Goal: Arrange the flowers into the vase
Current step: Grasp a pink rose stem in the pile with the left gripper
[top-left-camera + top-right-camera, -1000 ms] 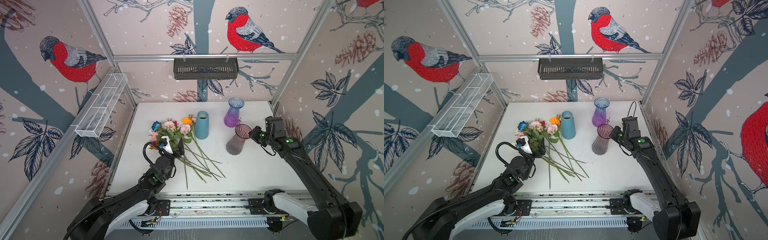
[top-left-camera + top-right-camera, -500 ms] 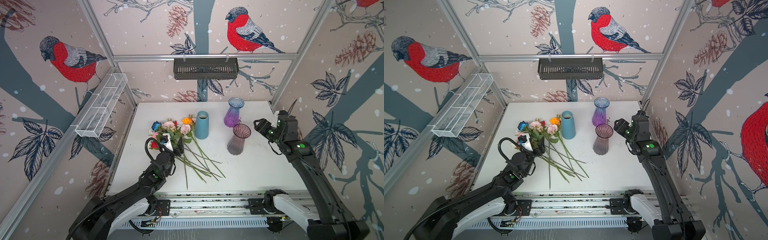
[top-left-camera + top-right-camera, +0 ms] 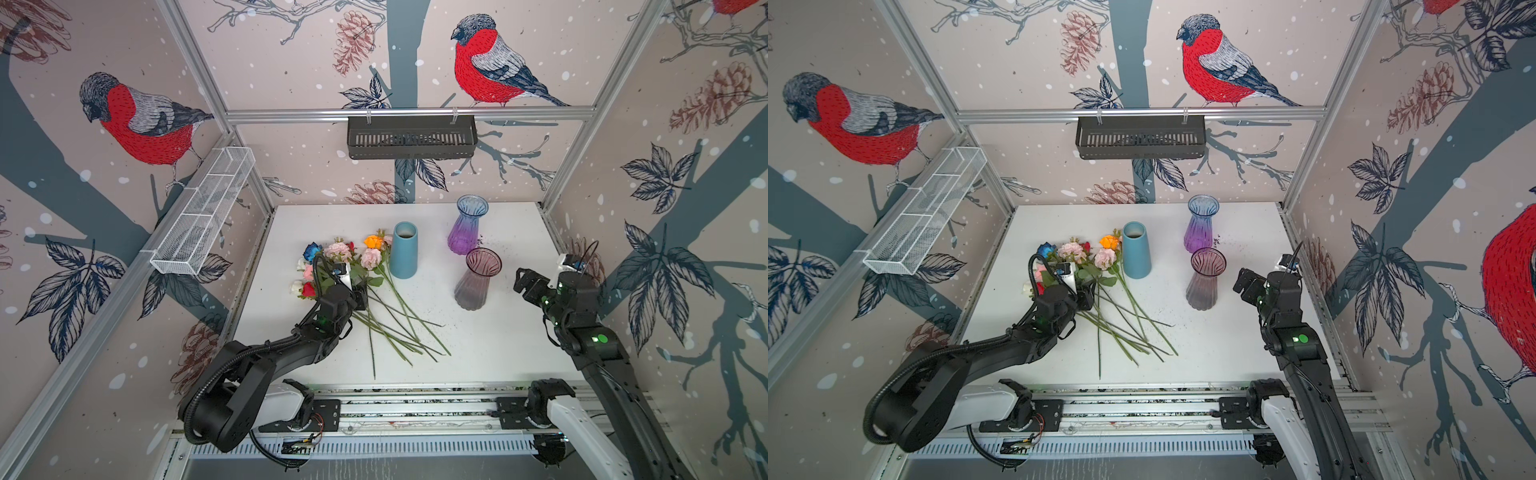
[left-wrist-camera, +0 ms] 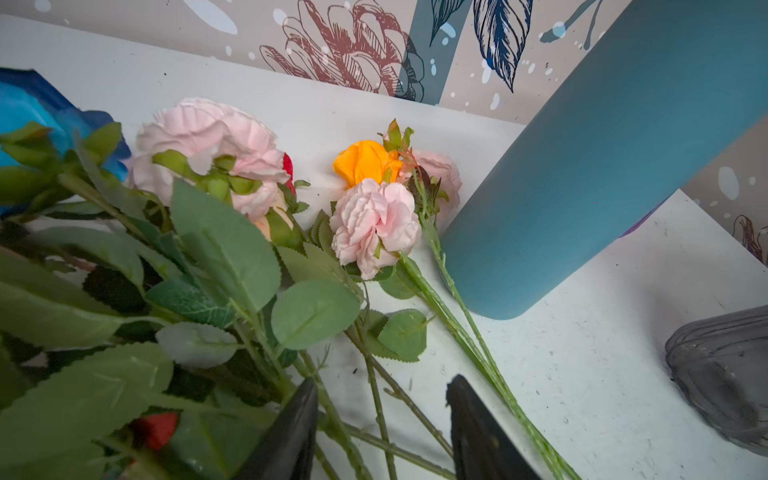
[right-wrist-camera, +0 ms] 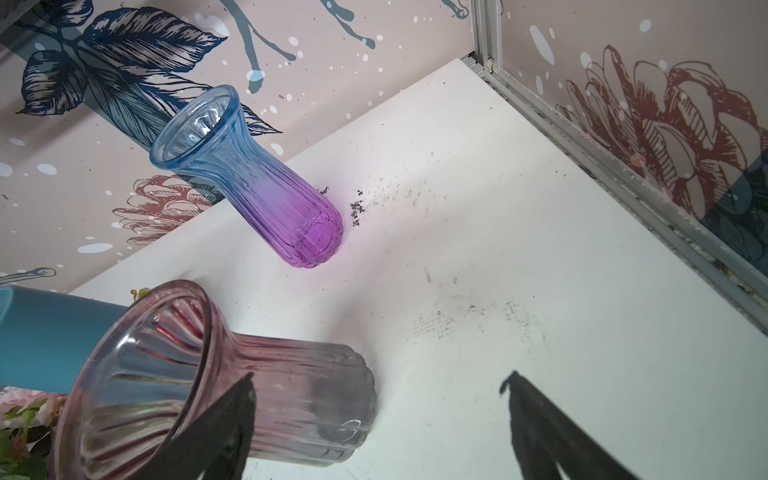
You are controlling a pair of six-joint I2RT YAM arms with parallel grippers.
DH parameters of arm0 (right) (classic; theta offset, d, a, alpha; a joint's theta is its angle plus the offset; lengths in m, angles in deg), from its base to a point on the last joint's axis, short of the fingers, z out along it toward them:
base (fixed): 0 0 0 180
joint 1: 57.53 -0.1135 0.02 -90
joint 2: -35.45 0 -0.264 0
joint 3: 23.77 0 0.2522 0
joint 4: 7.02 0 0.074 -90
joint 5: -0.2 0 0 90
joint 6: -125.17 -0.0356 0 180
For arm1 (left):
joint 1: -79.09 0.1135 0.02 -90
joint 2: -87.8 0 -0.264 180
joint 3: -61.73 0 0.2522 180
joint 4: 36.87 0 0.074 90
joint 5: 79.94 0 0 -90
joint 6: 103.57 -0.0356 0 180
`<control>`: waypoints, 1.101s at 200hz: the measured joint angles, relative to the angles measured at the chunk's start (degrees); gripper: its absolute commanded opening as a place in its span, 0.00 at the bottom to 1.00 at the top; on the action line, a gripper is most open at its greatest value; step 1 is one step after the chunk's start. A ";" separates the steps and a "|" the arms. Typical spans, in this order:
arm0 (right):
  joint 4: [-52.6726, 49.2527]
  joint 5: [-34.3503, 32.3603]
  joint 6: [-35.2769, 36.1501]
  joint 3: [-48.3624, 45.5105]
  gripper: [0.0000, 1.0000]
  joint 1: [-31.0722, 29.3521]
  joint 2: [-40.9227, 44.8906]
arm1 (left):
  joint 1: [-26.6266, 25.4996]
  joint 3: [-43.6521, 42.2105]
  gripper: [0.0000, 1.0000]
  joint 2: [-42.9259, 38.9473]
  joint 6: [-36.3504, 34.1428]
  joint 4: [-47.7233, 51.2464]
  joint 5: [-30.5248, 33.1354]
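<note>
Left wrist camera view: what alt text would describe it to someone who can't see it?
Two black fingers of the half-open left gripper straddle green stems of flowers, pink, orange and blue, lying on a white table beside a teal vase.

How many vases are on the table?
3: a teal vase beside the flowers, a blue-purple vase toward the back, and a smoky vase just in front of it. None seems hidden.

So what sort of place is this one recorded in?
Most likely a lab robot cell, not a home: aluminium framing holds walls of bullfinch wallpaper around a white tabletop, and the left arm and right arm sit on a slotted rail at its front edge.
</note>
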 measured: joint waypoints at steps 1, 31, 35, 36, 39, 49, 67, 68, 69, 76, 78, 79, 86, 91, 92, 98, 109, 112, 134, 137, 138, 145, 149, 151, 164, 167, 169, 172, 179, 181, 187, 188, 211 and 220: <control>0.00 -0.04 0.04 -0.02 0.93 0.00 0.07 | 0.00 0.04 0.51 0.09 0.02 0.00 -0.04; 0.02 -0.46 1.20 -0.07 0.92 -0.02 0.46 | 0.13 1.53 0.36 4.28 1.40 -0.42 -2.71; 0.02 -0.46 1.20 -0.02 0.92 -0.02 0.50 | 0.13 1.73 0.35 4.74 1.49 -0.42 -2.75; 0.02 -0.46 1.20 -0.02 0.92 -0.02 0.50 | 0.13 1.79 0.35 4.90 1.53 -0.42 -2.82; 0.00 -0.46 1.20 0.04 0.92 -0.02 0.50 | 0.17 1.90 0.34 5.18 1.77 -0.42 -3.06; 0.04 -0.46 1.22 0.13 0.92 -0.02 0.50 | 0.46 2.27 0.34 6.03 2.27 -0.55 -4.55; 0.02 -0.46 1.22 0.28 0.92 -0.02 0.55 | 1.49 2.49 0.46 6.73 3.43 -0.74 -6.14; 0.02 -0.46 1.22 0.28 0.92 -0.02 0.55 | 1.53 2.49 0.46 6.73 3.48 -0.74 -6.16; 0.02 -0.46 1.22 0.31 0.92 -0.02 0.55 | 1.60 2.49 0.47 6.73 3.54 -0.74 -6.21; 0.00 -0.46 1.25 0.44 0.92 -0.02 0.57 | 2.25 2.43 0.48 6.58 4.09 -0.76 -7.15; 0.00 -0.46 1.25 0.46 0.92 -0.02 0.59 | 2.47 2.36 0.49 6.47 4.26 -0.83 -7.37; 0.00 -0.46 1.25 0.48 0.92 -0.02 0.61 | 2.54 2.32 0.49 6.45 4.33 -0.87 -7.41; -0.02 -0.46 1.33 0.57 0.92 -0.02 0.66 | 3.26 1.77 0.48 5.95 5.18 -1.49 -7.91; -0.02 -0.48 1.38 0.66 0.92 -0.02 0.70 | 3.93 1.22 0.47 5.44 5.53 -1.75 -8.87; -0.04 -0.48 1.38 0.68 0.92 -0.02 0.70 | 4.13 1.07 0.47 5.31 5.70 -1.88 -9.07; 0.00 -0.48 1.38 0.76 0.92 -0.02 0.72 | 4.92 0.46 0.46 4.94 6.40 -2.40 -9.81; -0.02 -0.48 1.40 0.79 0.92 -0.04 0.76 | 6.71 -0.61 0.41 4.72 7.72 -3.45 -11.96; -0.04 -0.48 1.40 0.79 0.92 -0.04 0.76 | 7.43 -0.92 0.40 4.76 8.37 -3.85 -12.66; -0.04 -0.48 1.40 0.79 0.91 -0.04 0.76 | 11.80 -2.62 0.37 6.58 11.82 -7.63 -18.47; -0.04 -0.48 1.40 0.79 0.91 -0.04 0.76 | 12.39 -2.82 0.37 7.08 12.48 -8.37 -19.61; -0.04 -0.48 1.40 0.79 0.91 -0.04 0.76 | 12.48 -2.84 0.37 7.19 12.61 -8.52 -19.85; -0.04 -0.48 1.38 0.79 0.91 -0.09 0.76 | 13.42 -3.06 0.37 8.39 13.66 -9.92 -22.27; -0.02 -0.48 1.38 0.79 0.91 -0.17 0.76 | 13.94 -3.13 0.37 9.14 14.34 -10.82 -23.89; -0.02 -0.48 1.38 0.79 0.91 -0.17 0.76 | 14.16 -3.13 0.37 9.57 14.58 -11.23 -24.70; 0.00 -0.48 1.38 0.79 0.91 -0.17 0.57 | 15.13 -3.23 0.37 12.61 16.96 -15.47 -29.49; 0.00 -0.48 1.38 0.81 0.91 -0.20 0.55 | 15.21 -3.30 0.36 13.31 17.53 -16.59 -30.27; 0.00 -0.48 1.36 0.83 0.90 -0.20 0.52 | 15.30 -3.37 0.36 13.86 17.90 -17.49 -30.91; 0.00 -0.48 1.36 0.85 0.90 -0.22 0.44 | 15.41 -3.45 0.35 14.67 18.51 -18.69 -31.76; 0.00 -0.48 1.33 0.96 0.90 -0.31 0.15 | 15.54 -3.69 0.34 16.72 20.06 -21.46 -34.01; -0.02 -0.46 1.33 1.01 0.90 -0.31 0.11 | 15.58 -3.76 0.33 17.25 20.50 -22.29 -34.49; 0.00 -0.46 1.31 1.11 0.90 -0.44 -0.13 | 15.67 -4.04 0.33 19.02 21.88 -24.81 -36.15; 0.00 -0.46 1.31 1.16 0.90 -0.46 -0.15 | 15.69 -4.09 0.33 19.21 22.03 -25.11 -36.33; 0.04 -0.46 0.94 1.64 0.89 -1.05 -0.33 | 15.85 -5.70 0.35 25.77 27.71 -35.76 -40.81; 0.02 -0.46 0.92 1.92 0.89 -1.36 -0.63 | 15.89 -5.99 0.35 27.98 29.75 -39.21 -42.12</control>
